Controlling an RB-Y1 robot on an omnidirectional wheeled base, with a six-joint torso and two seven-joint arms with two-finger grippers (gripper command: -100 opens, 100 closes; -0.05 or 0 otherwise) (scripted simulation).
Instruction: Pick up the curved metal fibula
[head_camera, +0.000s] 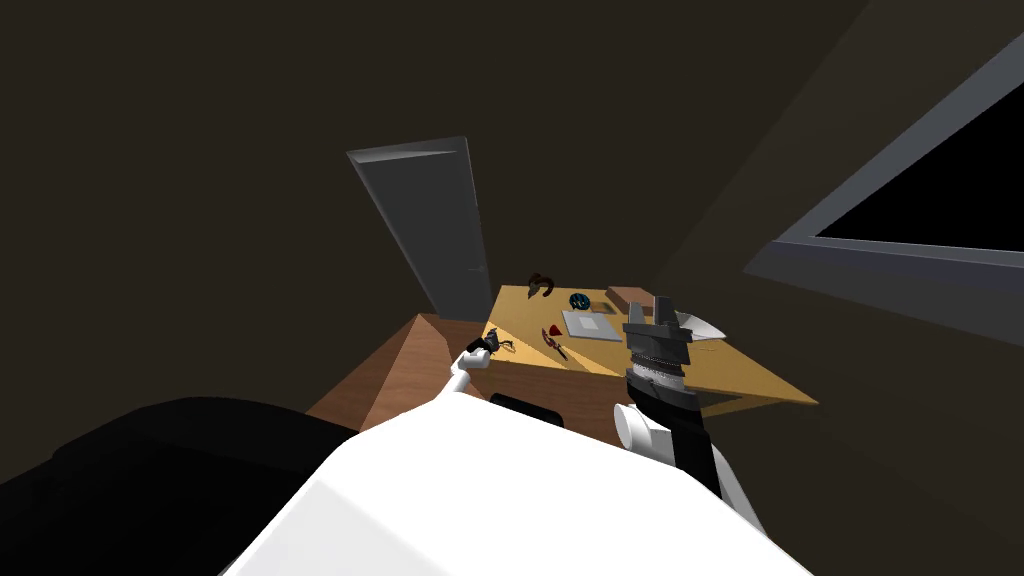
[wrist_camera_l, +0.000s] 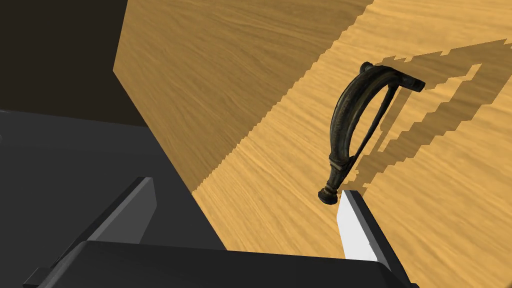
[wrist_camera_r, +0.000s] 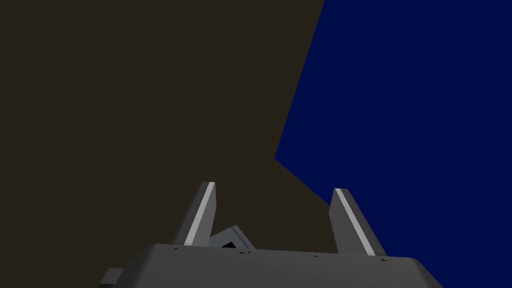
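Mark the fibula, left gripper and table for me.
fibula (wrist_camera_l: 341, 120), left wrist view, middle of curved bow.
left gripper (wrist_camera_l: 246, 186), left wrist view, midway between open jaws.
table (wrist_camera_l: 440, 215), left wrist view, bare wooden top.

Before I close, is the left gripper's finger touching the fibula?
Cannot tell. In the left wrist view, a finger of the left gripper meets the fibula in outline at its knob, but depth is unclear.

Head view: high and rolled, faces steeply down and forward; the surface lies well off.
Left wrist view: close over the surface's edge, looks along the left tool.
Right wrist view: looks along the upright right tool, away from the surface.
Shared: the head and left wrist views both cover the corner with the fibula.
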